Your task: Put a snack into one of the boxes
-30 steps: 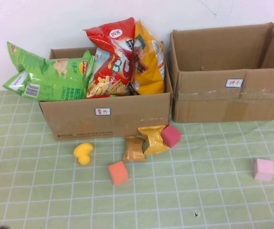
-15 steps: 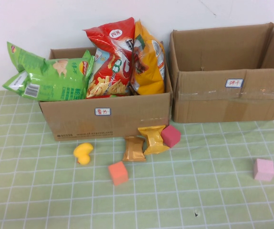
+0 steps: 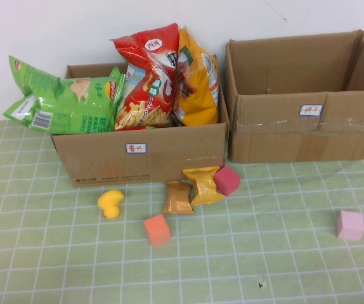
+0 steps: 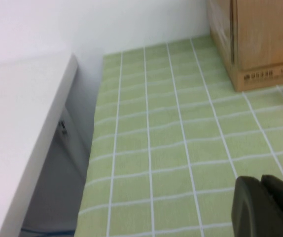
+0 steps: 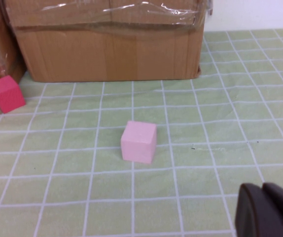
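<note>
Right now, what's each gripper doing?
Left gripper: over bare tablecloth, holding nothing; it is shut.
Right gripper: near the pink cube, also shut and empty.

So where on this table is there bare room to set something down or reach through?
Free: the cloth between the orange cube and pink cube, and the near-left corner below the yellow toy. Crowded: by the left box, around the snack packets and red cube. Left gripper and right gripper show only in the wrist views.

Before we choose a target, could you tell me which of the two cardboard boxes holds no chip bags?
The right-hand box, nearer the right gripper; the left box is crammed with bags. The left gripper hovers off its near-left corner.
</note>
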